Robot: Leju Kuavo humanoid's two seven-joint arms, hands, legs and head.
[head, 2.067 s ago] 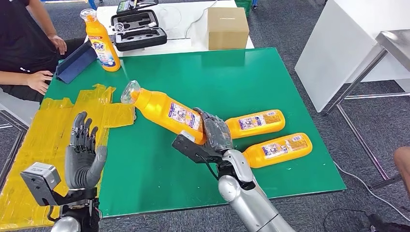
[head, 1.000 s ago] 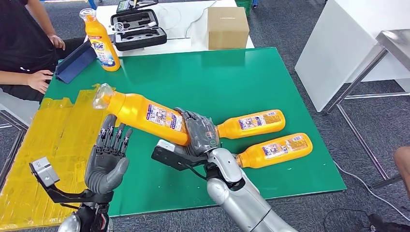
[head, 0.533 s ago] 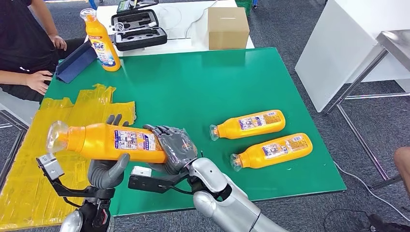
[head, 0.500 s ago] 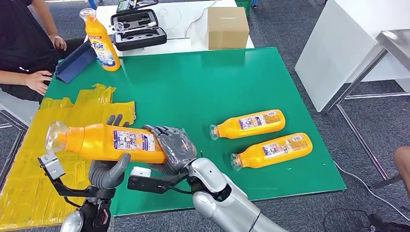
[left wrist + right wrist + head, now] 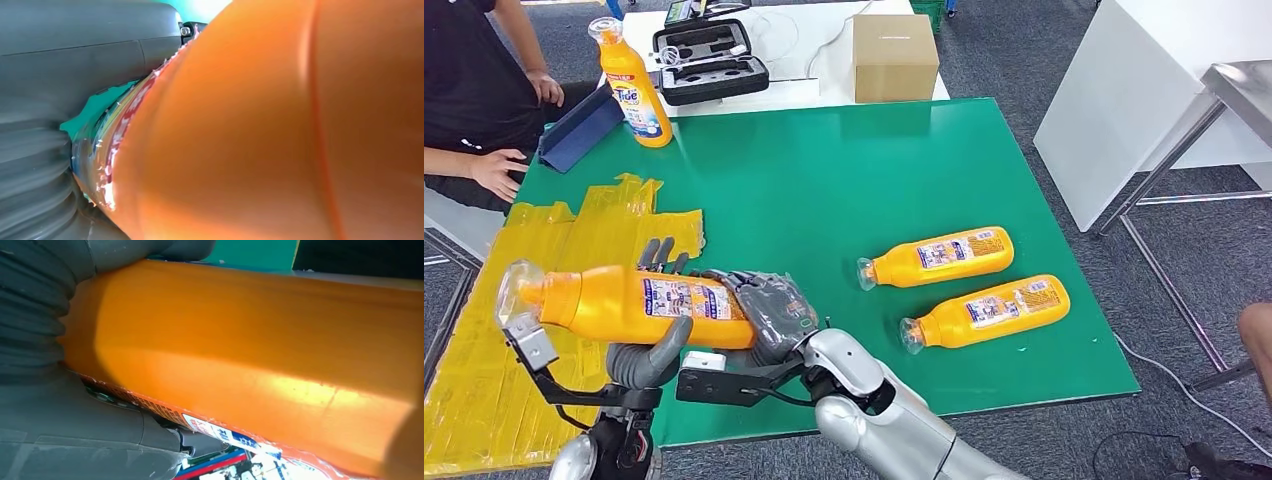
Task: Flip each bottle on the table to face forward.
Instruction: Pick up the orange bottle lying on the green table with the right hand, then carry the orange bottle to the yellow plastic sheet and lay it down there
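Both my right hand (image 5: 769,312) and left hand (image 5: 649,345) wrap fingers around one orange detergent bottle (image 5: 629,302), held sideways above the green tabletop (image 5: 844,180), near left.

Lab: taped green worktable (image 5: 904,170)

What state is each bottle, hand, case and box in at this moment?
Held bottle: lifted off the table, lying sideways, cap toward the robot's left, gripped by both hands.
Right hand: grips the bottle's base end.
Left hand: cups the bottle from below.
Far lying bottle: on its side, back label up.
Near lying bottle: on its side, back label up.
Standing bottle: upright, front label showing.
Case: open.
Box: closed.
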